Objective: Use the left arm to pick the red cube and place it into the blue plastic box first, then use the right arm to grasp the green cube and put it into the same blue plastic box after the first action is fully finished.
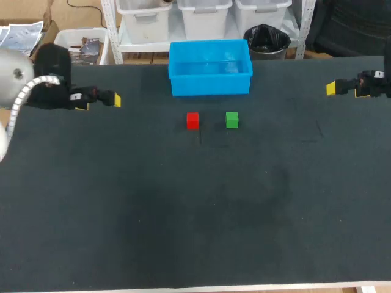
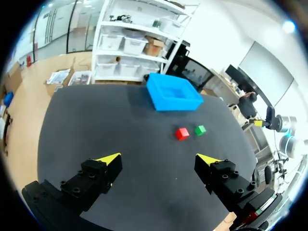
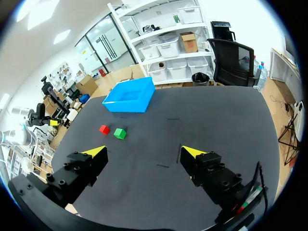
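0 of 2 placements done: red cube (image 1: 192, 120) and green cube (image 1: 231, 119) lie near the blue plastic box (image 1: 210, 85); left gripper (image 2: 159, 159) and right gripper (image 3: 143, 152) spread apart, empty

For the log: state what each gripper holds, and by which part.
Nothing is held. The left gripper and the right gripper are open and empty; the small red cube and the small green cube lie on the dark table.

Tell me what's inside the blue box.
The blue box shows only its bare floor. The red cube and green cube lie outside. Its near wall hides a floor strip.
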Robot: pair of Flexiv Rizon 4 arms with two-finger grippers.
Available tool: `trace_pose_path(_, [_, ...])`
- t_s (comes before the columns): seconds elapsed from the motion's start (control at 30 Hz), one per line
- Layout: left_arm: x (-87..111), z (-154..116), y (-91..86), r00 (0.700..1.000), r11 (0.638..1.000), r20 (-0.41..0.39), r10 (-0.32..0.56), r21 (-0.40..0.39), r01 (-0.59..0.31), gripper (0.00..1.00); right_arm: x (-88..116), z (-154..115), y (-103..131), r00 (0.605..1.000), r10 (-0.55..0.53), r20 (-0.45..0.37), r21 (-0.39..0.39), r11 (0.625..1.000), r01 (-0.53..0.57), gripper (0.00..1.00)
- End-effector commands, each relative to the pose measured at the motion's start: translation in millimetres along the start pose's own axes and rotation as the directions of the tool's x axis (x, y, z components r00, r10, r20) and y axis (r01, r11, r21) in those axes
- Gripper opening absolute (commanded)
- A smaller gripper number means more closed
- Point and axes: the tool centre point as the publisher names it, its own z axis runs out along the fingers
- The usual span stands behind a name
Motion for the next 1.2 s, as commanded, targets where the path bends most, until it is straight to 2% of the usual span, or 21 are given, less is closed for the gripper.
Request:
trace_pose_path(0.03, [-11.7,15,-16.2,0.997,0.965,-0.079,-0.015,-0.261,-0.006,1.0,0,0,1,1.0,0.001,-0.001,0.003,1.0,0.0,1.0])
trace_pose_path(0.33, [-21.8,36,-45.5,0.993,0.934,-0.112,-0.047,-0.358,0.004,1.0,0,0,1,1.0,0.001,-0.001,0.003,1.0,0.0,1.0])
trace_pose_path(0.47, [-26.6,45,-58.3,0.985,0.91,-0.137,-0.105,-0.412,0.04,1.0,0,0,1,1.0,0.001,-0.001,0.003,1.0,0.0,1.0])
trace_pose_path(0.63, [-29.6,49,-74.4,0.986,0.908,-0.132,-0.103,-0.417,0.04,1.0,0,0,1,1.0,0.001,-0.001,0.003,1.0,0.0,1.0])
trace_pose_path(1.2, [-29.6,49,-74.4,0.986,0.908,-0.132,-0.103,-0.417,0.04,1.0,0,0,1,1.0,0.001,-0.001,0.003,1.0,0.0,1.0])
